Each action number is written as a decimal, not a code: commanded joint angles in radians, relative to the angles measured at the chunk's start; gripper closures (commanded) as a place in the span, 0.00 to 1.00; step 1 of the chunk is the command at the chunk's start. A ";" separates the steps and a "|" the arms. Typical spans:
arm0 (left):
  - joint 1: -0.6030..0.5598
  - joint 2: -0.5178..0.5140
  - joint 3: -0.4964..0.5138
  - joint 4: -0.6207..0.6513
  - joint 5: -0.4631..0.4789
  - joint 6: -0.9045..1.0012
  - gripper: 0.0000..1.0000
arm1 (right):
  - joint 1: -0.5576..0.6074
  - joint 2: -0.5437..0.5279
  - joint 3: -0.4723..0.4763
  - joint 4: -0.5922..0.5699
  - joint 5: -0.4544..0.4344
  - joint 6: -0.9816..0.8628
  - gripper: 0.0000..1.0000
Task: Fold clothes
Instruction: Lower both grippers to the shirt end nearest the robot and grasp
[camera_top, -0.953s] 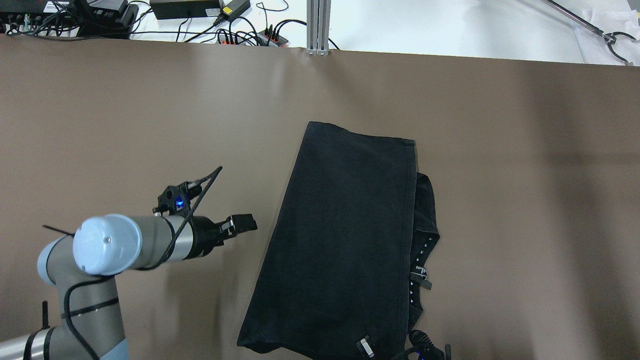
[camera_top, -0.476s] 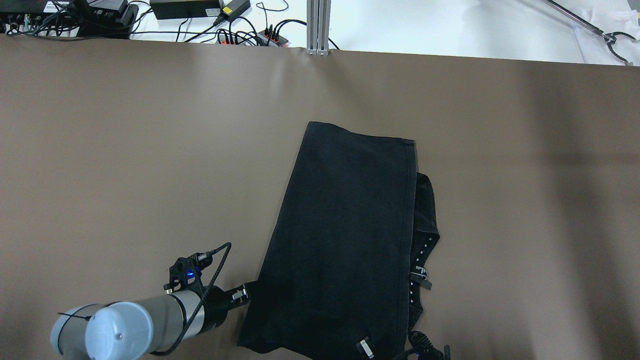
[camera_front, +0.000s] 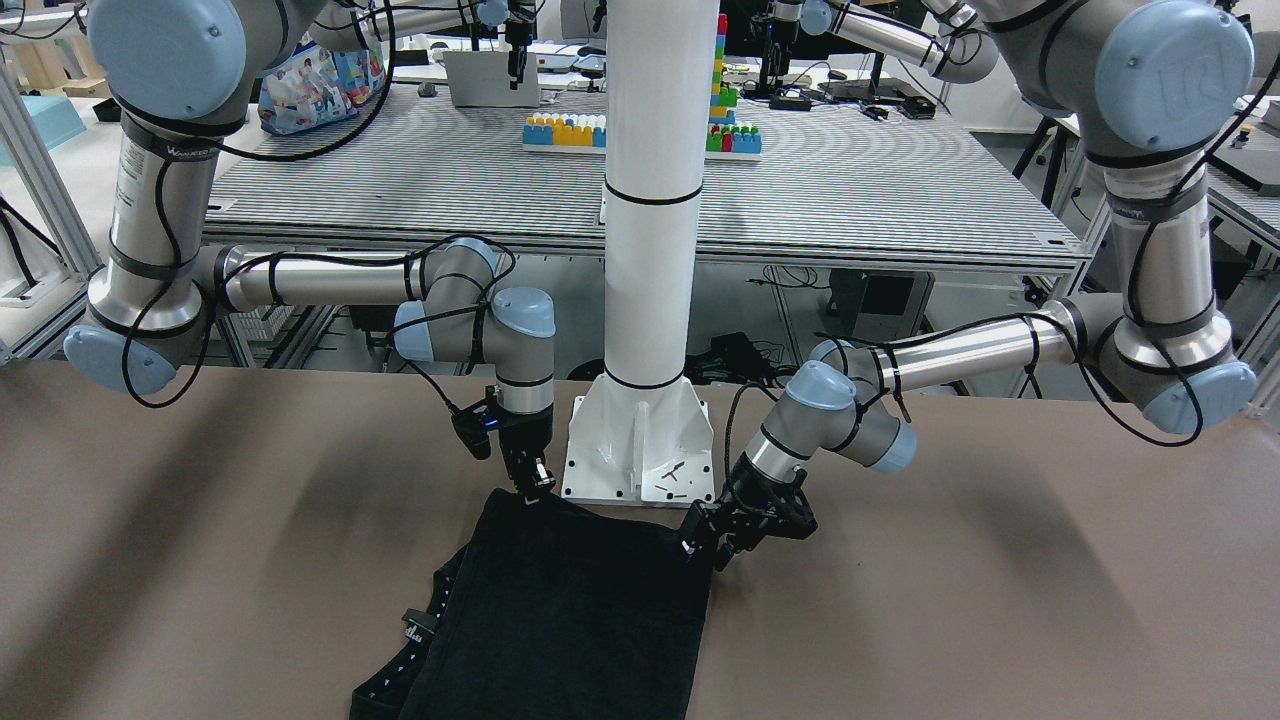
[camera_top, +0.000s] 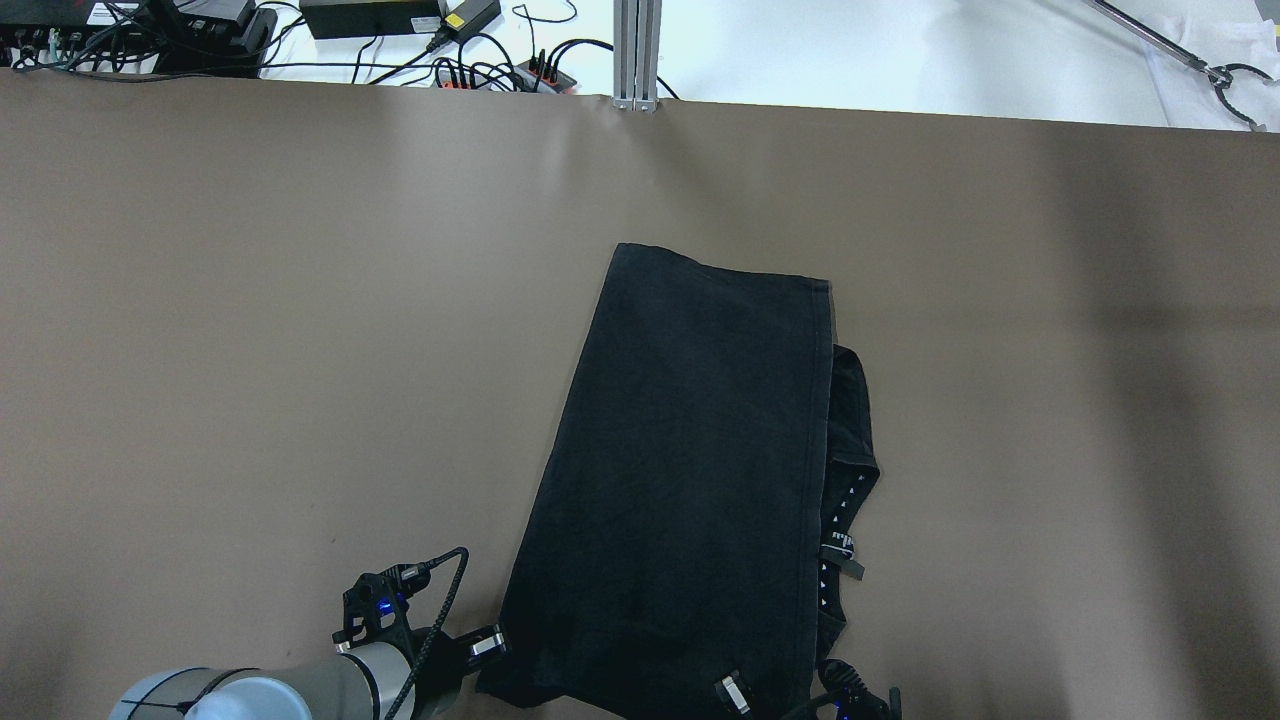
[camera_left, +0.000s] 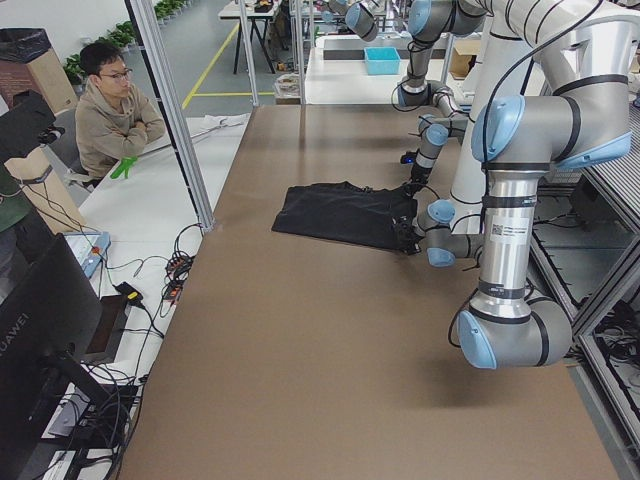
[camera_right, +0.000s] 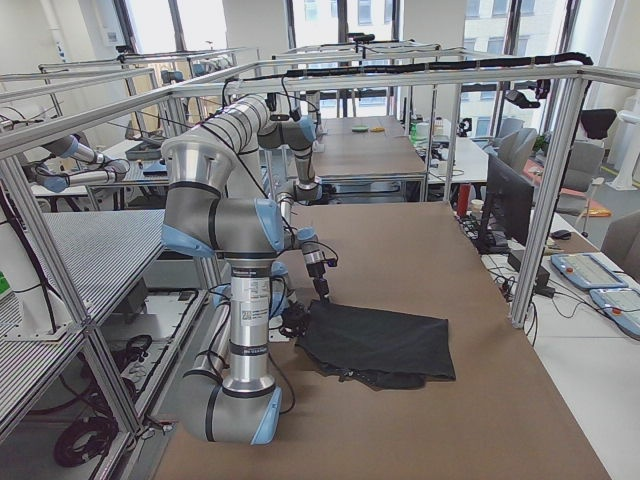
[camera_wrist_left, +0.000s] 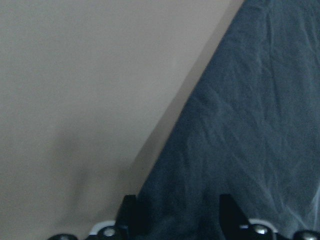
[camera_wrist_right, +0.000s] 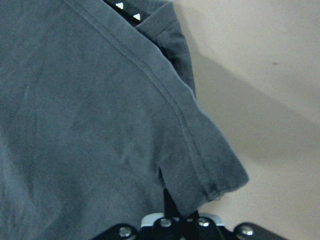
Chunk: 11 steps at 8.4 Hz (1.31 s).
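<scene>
At the left hand (camera_wrist_left: 176, 215): spread wide, with the near-left corner of the garment (camera_top: 690, 470) lying between the fingers, not yet pinched. At the right hand (camera_front: 540, 483): closed tight, by the look of the wrist view, on the near-right corner of the same cloth. Both low on the table (camera_top: 250, 300), right by the robot's base, and about equally close to the work, each at its own corner.

From the hands outward: straight ahead, away from the robot, for the whole length of the garment. Flat on the table, a little to the robot's right of centre, already doubled lengthwise. Long axis near-to-far, leaning slightly, with the near end more to the robot's left than the far end. Broad at the near end between the two hands, narrower at the far hem. Along the robot's right side, a strip of perforated trim (camera_top: 845, 500) poking out from under the top layer.

Likely next: closing the left hand, then carrying both near corners up and forward along that long axis to meet the far hem.
</scene>
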 joint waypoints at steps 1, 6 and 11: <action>0.015 0.027 0.000 -0.001 0.015 -0.003 0.35 | 0.002 -0.001 -0.001 0.000 -0.002 -0.001 1.00; 0.022 0.031 -0.003 -0.001 0.013 -0.005 0.63 | 0.008 0.001 -0.004 0.000 -0.005 -0.001 1.00; 0.055 0.033 -0.022 0.001 0.041 -0.016 0.67 | 0.030 -0.001 -0.004 0.000 -0.005 -0.030 1.00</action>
